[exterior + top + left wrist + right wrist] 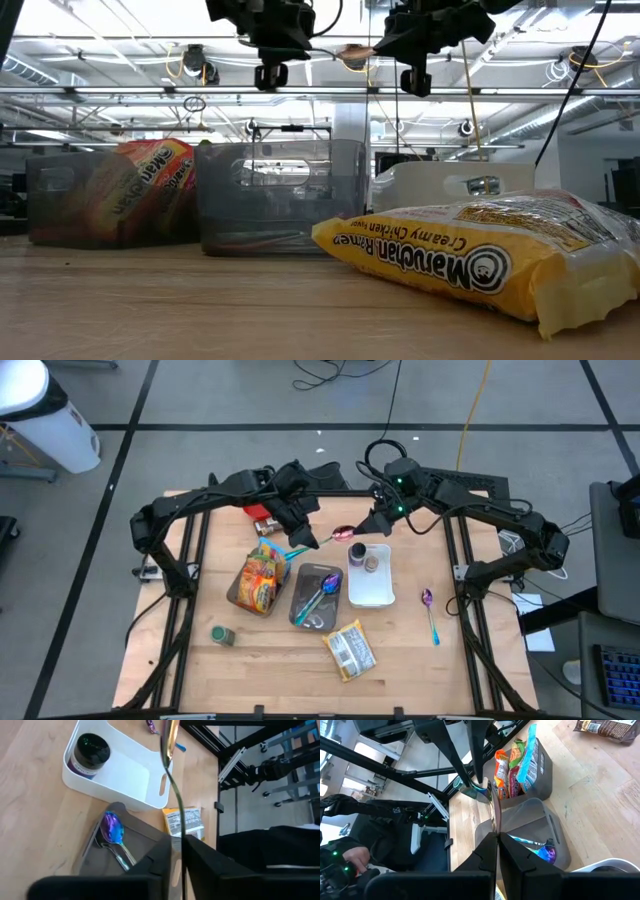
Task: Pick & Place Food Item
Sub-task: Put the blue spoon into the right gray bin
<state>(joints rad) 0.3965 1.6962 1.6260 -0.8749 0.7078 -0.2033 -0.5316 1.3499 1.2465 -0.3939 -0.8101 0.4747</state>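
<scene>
A slim metal spoon (340,534) hangs in the air between my two grippers, above the bins. My left gripper (312,541) comes from the table's left and is closing on its handle. My right gripper (372,525) comes from the right and is shut on its bowl end. A yellow ramen packet (350,650) lies flat on the table near the front. Orange ramen packets (258,580) stand in a grey bin. In the low view both grippers and the spoon (352,55) show high above the table. My left gripper is closing on the spoon's thin handle (181,832) between its two fingers, slanting down from the table's left. The spoon runs on ahead along the fingers' line, bowl (170,737) away from them, clear of the table. My right gripper pinches the spoon's bowl end (495,822) between its two fingers, coming nearly level from the table's right. The spoon reaches on toward the left gripper's fingers (472,770) and is held clear of the bins.
A second grey bin (300,608) holds an iridescent spoon (318,595). A white tray (372,595) holds a dark jar (372,563). A purple spoon (430,615) lies at the right, a small green-lidded jar (222,635) at the front left, a red item (262,515) at the back.
</scene>
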